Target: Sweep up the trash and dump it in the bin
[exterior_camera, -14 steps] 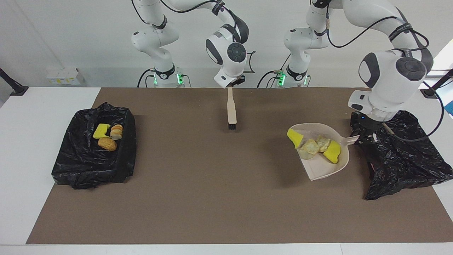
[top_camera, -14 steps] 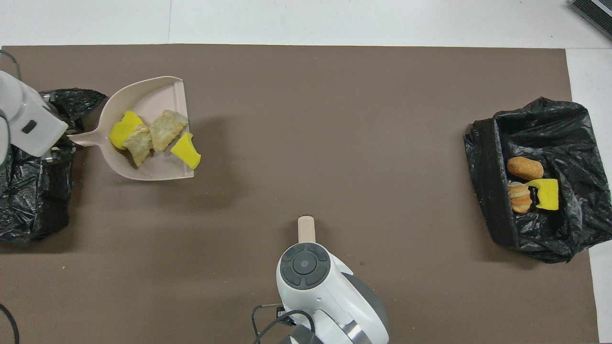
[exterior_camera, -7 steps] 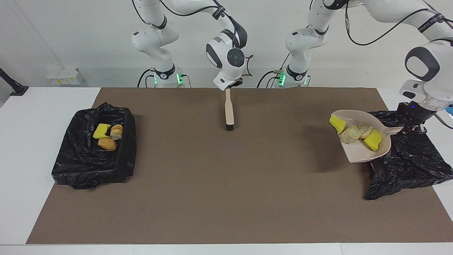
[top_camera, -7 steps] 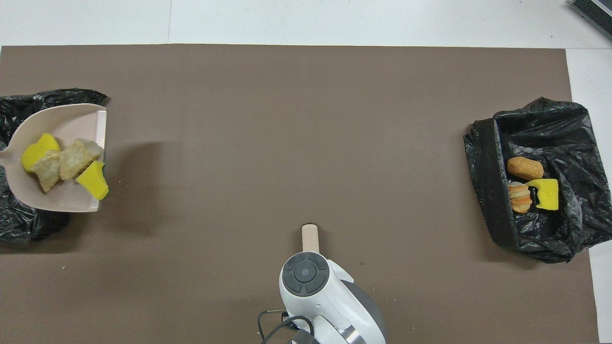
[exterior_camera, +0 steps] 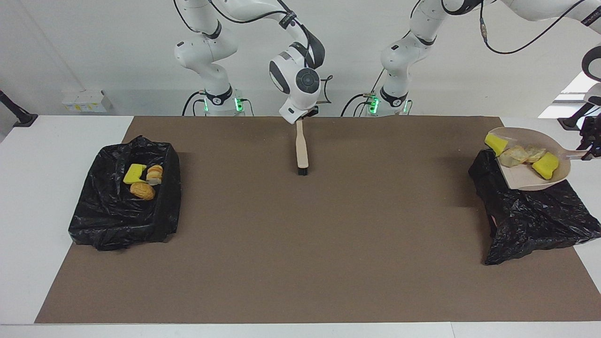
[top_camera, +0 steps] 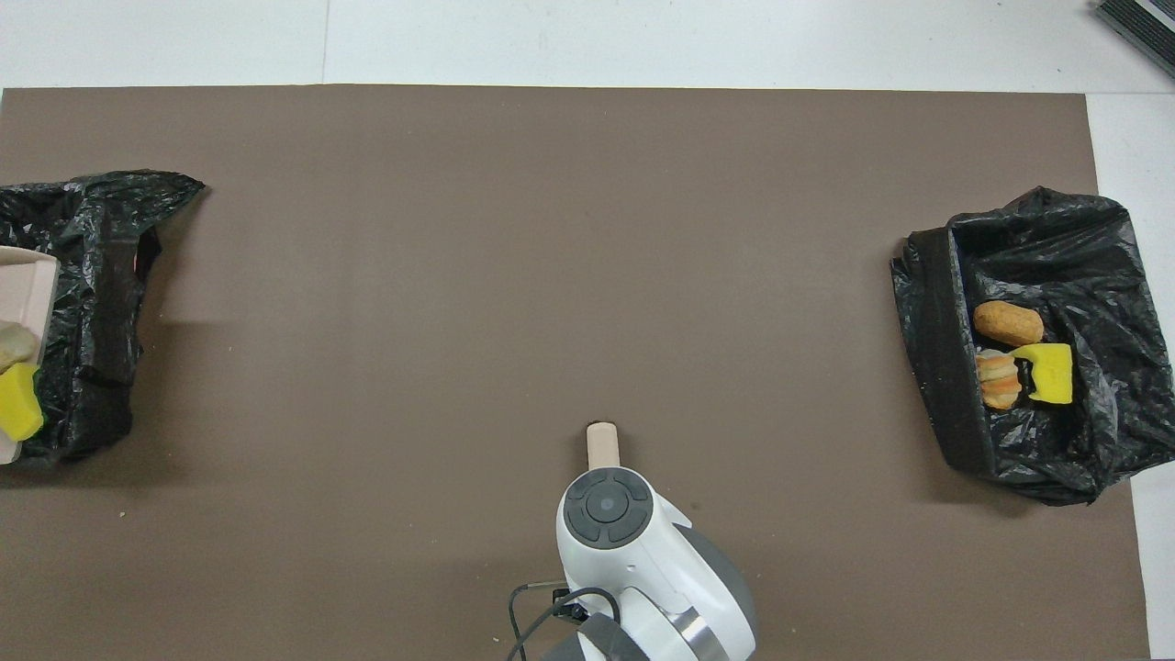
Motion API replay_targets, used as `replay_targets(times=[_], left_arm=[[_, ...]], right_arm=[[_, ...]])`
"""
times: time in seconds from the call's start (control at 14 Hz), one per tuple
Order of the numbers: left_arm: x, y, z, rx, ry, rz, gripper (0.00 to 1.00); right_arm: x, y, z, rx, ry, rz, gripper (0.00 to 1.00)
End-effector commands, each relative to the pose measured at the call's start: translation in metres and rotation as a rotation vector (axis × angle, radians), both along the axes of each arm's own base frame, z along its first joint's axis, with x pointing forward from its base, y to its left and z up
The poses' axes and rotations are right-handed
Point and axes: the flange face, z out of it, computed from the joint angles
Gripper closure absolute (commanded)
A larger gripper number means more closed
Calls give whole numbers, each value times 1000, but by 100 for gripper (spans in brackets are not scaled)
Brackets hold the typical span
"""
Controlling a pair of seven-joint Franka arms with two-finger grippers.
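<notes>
Left fingers (exterior_camera: 588, 151) clamped on dustpan (exterior_camera: 526, 176), half cropped overhead, right fingers (exterior_camera: 301, 118) gripping brush (exterior_camera: 301, 152)

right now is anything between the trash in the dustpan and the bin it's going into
Nothing visible. The left end effector holds the dustpan with four bits of trash directly over the black-bagged bin at the left arm's end of the table.
</notes>
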Motion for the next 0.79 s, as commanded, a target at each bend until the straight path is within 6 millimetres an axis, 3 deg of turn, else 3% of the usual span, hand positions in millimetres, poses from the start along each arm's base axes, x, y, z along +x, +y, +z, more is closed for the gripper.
replay_targets(times=[0.0, 0.07, 0.29, 0.57, 0.72], left_arm=[[11, 11, 8, 100, -40, -9, 100], [13, 14, 7, 149, -43, 0, 100], [19, 9, 12, 327, -34, 73, 100], [23, 0, 15, 477, -33, 112, 100], [31, -21, 13, 576, -24, 96, 100]], right_arm=[[16, -12, 1, 43, -3, -46, 26], [33, -22, 6, 58, -13, -71, 16], [79, -54, 33, 87, -39, -151, 0], [144, -109, 77, 144, -128, -263, 0], [176, -143, 104, 179, -196, -275, 0]])
